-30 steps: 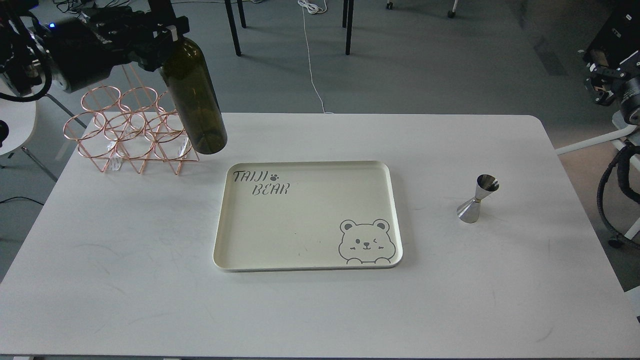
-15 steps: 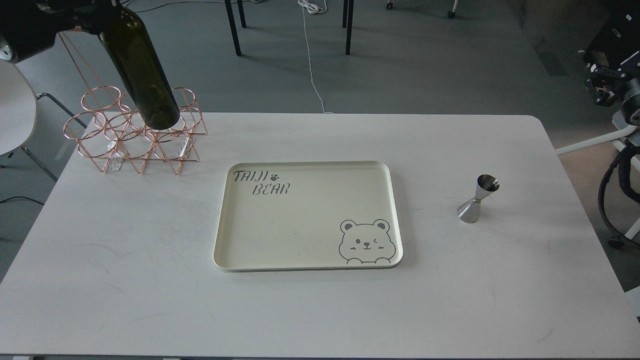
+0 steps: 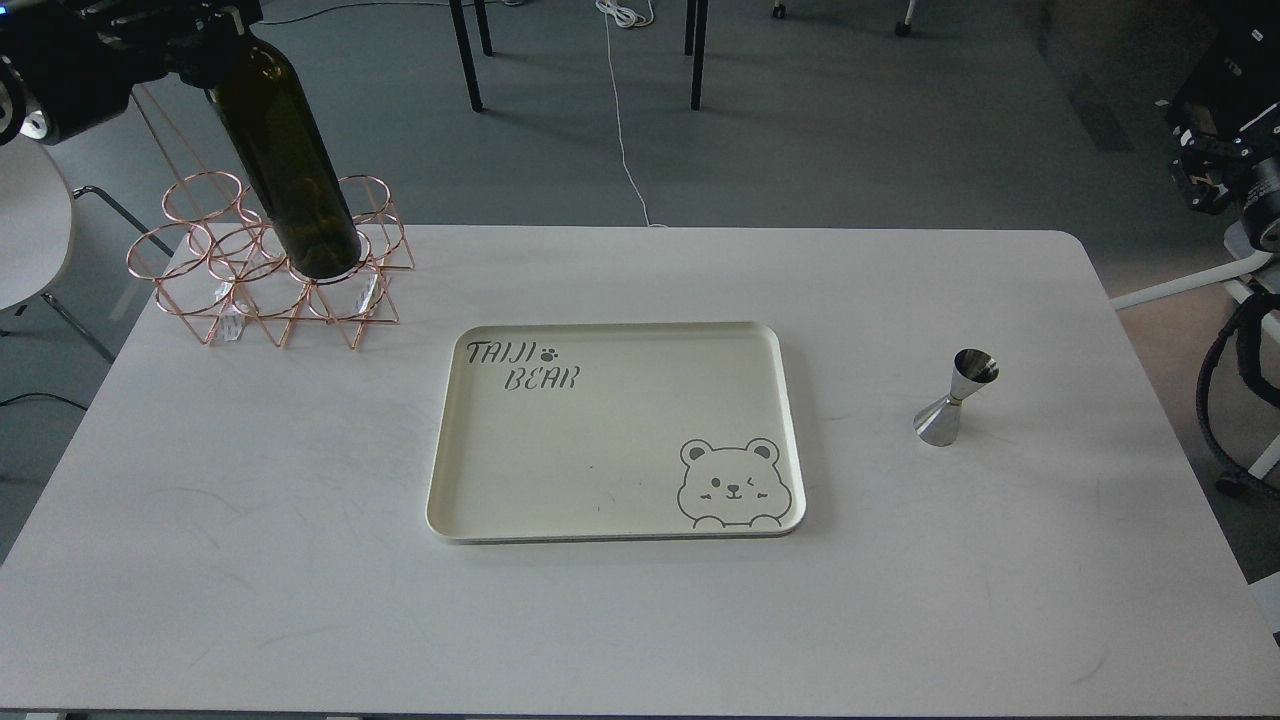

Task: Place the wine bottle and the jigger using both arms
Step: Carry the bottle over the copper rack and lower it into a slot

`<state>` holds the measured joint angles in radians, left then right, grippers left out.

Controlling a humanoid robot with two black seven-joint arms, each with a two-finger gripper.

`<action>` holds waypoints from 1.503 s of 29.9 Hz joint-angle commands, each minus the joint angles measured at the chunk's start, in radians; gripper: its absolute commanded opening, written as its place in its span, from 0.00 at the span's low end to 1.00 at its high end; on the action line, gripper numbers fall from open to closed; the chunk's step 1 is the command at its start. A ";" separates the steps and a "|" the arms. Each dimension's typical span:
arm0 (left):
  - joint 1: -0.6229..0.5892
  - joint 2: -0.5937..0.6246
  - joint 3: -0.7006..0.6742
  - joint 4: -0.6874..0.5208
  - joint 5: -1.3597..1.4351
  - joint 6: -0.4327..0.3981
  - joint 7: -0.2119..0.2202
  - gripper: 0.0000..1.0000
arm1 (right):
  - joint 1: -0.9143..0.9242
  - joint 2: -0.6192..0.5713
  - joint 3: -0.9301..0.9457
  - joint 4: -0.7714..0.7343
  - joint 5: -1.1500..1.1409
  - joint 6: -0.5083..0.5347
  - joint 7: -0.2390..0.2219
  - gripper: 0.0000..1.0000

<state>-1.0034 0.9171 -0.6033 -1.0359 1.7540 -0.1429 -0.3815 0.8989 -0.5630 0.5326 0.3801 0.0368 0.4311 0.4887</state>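
Observation:
The wine bottle [image 3: 290,170] is dark olive-green and hangs tilted at the far left, neck up and to the left. Its base sits at a ring on the right side of a copper wire rack [image 3: 215,270]; whether it rests inside the ring I cannot tell. My left gripper [image 3: 205,40] is shut on the bottle's upper part at the top left edge, and the neck is hidden behind it. The steel jigger [image 3: 955,398] stands upright on the table at the right. My right gripper [image 3: 1215,160] hangs off the table's right edge, dark and unclear, far from the jigger.
A cream tray [image 3: 615,520] with a bear drawing and "TAIJI BEAR" lettering lies at the middle of the white table [image 3: 250,600]. A white chair [image 3: 30,230] stands left of the table. Chair legs and a cable are on the floor behind.
The left gripper carried the bottle left, from above the tray's far left corner to over the copper rack, with its base now at a rack ring. The jigger and right arm have not moved.

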 commanded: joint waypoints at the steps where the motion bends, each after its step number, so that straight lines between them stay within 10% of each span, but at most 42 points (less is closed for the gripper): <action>1: -0.001 -0.014 -0.001 0.022 0.001 0.005 0.000 0.11 | 0.000 0.000 0.000 -0.001 0.000 0.000 0.000 0.96; 45: 0.028 -0.084 0.209 0.112 -0.062 0.149 -0.007 0.26 | -0.008 0.000 0.001 -0.001 0.000 0.000 0.000 0.96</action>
<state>-0.9749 0.8348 -0.3952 -0.9342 1.6927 0.0011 -0.3875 0.8913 -0.5633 0.5339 0.3789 0.0368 0.4311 0.4887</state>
